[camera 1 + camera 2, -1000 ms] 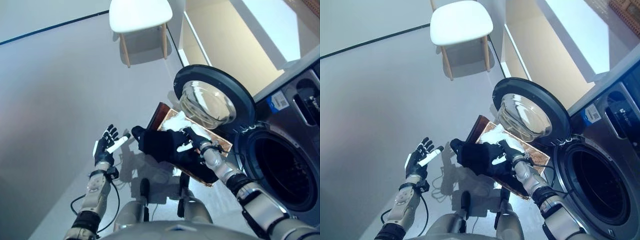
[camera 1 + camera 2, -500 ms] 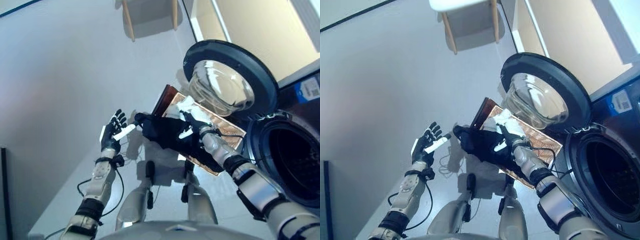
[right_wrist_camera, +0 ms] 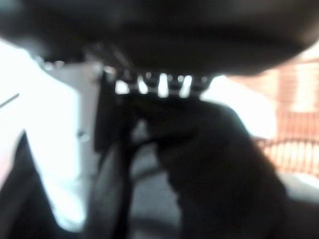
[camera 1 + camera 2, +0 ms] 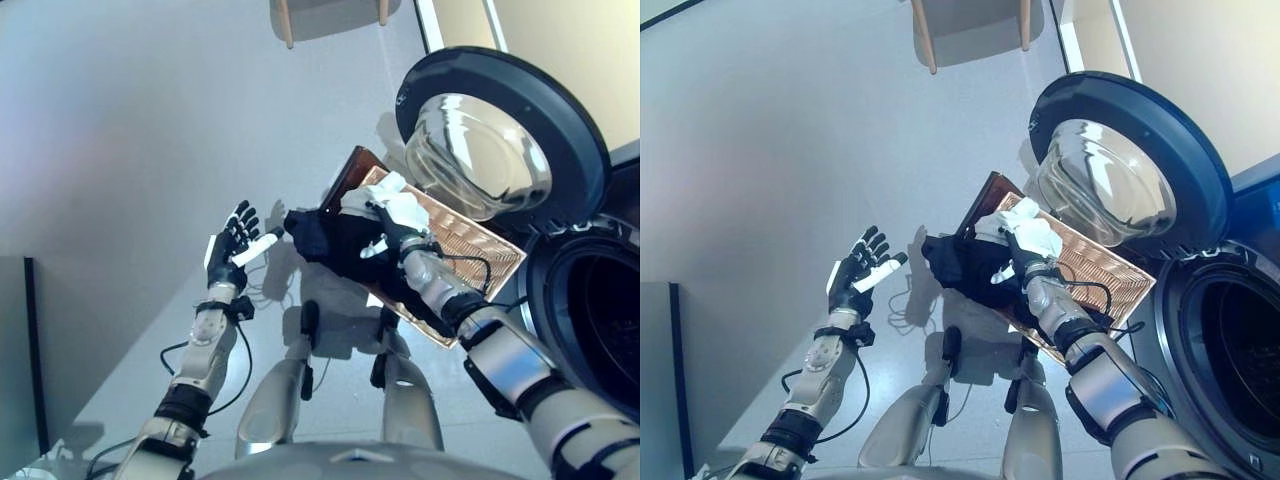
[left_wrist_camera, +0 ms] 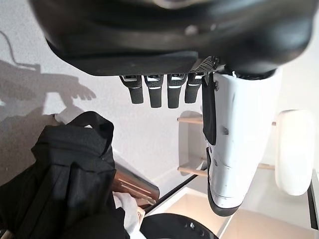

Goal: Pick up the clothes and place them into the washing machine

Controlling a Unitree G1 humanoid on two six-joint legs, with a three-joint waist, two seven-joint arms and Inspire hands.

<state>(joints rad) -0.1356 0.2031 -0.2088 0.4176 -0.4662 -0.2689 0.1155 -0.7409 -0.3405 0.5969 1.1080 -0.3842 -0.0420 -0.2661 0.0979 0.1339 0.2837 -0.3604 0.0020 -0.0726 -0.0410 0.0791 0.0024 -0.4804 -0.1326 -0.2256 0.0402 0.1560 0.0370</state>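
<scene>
A black garment point(image 4: 335, 240) lies heaped in the shallow wicker basket point(image 4: 475, 245) and hangs over its near edge. A white cloth point(image 4: 402, 208) lies beside it in the basket. My right hand point(image 4: 388, 232) rests on the black garment next to the white cloth, fingers fairly straight, white thumb out to the side. In the right wrist view dark cloth point(image 3: 214, 164) lies close under the fingers. My left hand point(image 4: 230, 252) is open and empty, raised over the floor left of the basket. The left wrist view shows the garment point(image 5: 65, 174) past the straight fingers point(image 5: 149, 92).
The basket sits on a dark brown box point(image 4: 345, 178). The washing machine's round door point(image 4: 500, 130) stands open behind the basket, and the dark drum opening point(image 4: 600, 330) is to its right. A white chair's legs point(image 4: 285, 22) stand far back on the grey floor.
The whole picture has shifted, so the camera moved. My right hand stays on the black garment in the basket. My left hand stays raised and open.
</scene>
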